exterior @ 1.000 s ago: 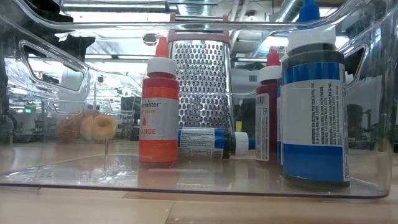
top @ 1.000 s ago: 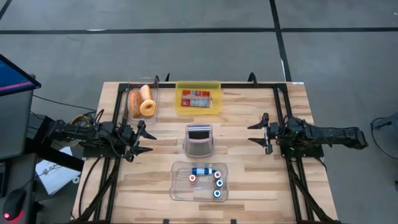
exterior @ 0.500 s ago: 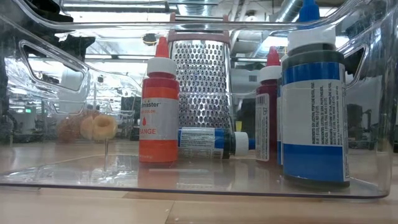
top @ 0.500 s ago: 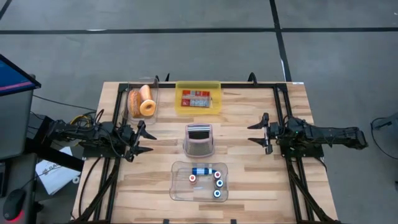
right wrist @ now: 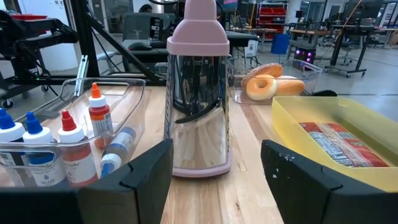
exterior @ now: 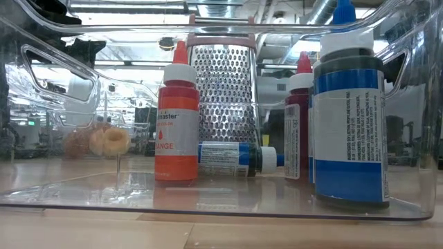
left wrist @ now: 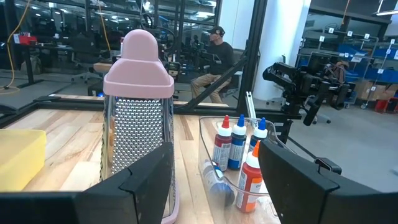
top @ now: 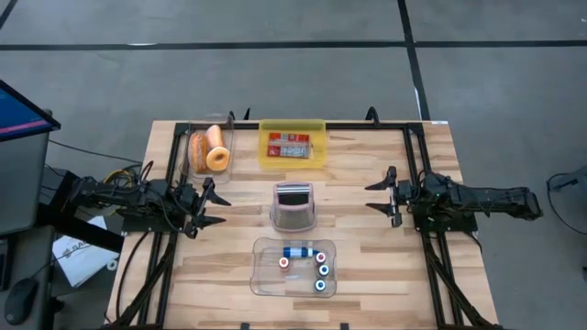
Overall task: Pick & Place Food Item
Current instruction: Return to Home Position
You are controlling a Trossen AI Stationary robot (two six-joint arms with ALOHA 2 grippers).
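donuts (top: 211, 149) are sitting in the clear bin (top: 210, 170) back-left of the grater (top: 293, 203), and the left gripper (top: 218, 209) and right gripper (top: 371, 197) hang over the worktop on either side of that grater, fingers spread wide and empty

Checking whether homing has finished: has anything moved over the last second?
Nothing visibly changed. The left end effector and the right end effector are open on either side of the grater, and the donuts lie in the clear bin.
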